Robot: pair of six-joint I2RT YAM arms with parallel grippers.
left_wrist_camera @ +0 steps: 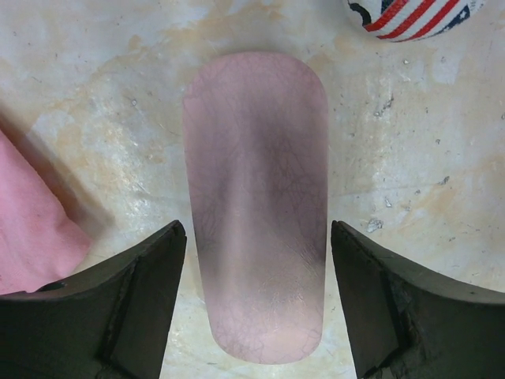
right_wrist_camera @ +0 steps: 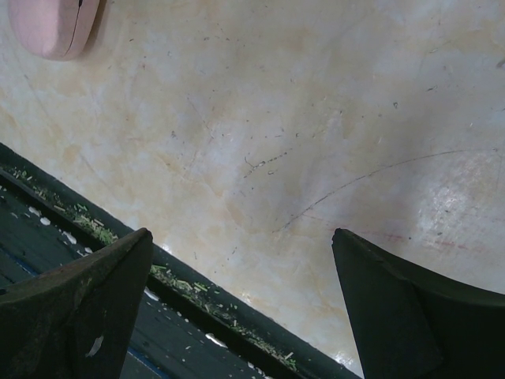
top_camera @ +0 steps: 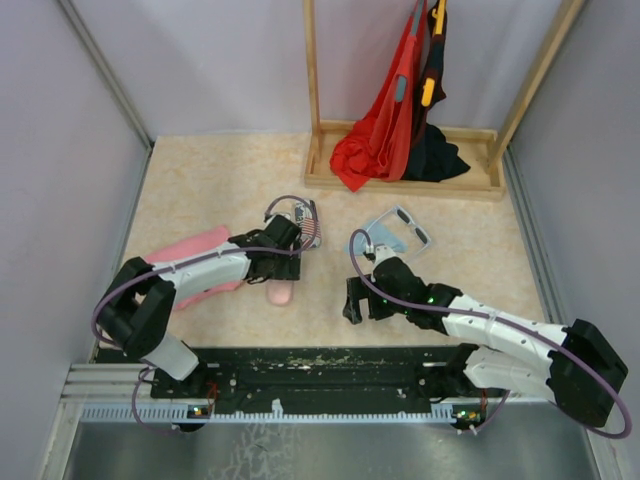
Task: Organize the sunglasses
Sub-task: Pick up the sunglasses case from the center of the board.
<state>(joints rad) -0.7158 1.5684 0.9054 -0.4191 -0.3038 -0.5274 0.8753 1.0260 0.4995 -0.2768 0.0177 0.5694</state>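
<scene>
Mottled beige tabletop (top_camera: 200, 190), scuffed and scratched, boxed in by pale lilac walls (top_camera: 60, 150). At the upper right of the top view, a wooden rack (top_camera: 400, 183) hung with red cloth (top_camera: 375, 140) and black cloth (top_camera: 440, 160). Along the lower edge, a black rail (top_camera: 320, 360). Just right of centre, thin grey-framed glasses (top_camera: 405, 228) on a light-blue cloth (top_camera: 375, 238), long axis slanting from upper left to lower right; facing too small to tell. Left of centre, a flag-printed case (top_camera: 306, 228) and a pink case (left_wrist_camera: 256, 158), contents of both hidden. At far left, a flat pink pouch (top_camera: 195, 262). Left gripper (left_wrist_camera: 256, 229) released, jaws spread astride the pink case, clear of its sides. Right gripper (right_wrist_camera: 241, 237) spread wide over bare table, grasping nothing.
</scene>
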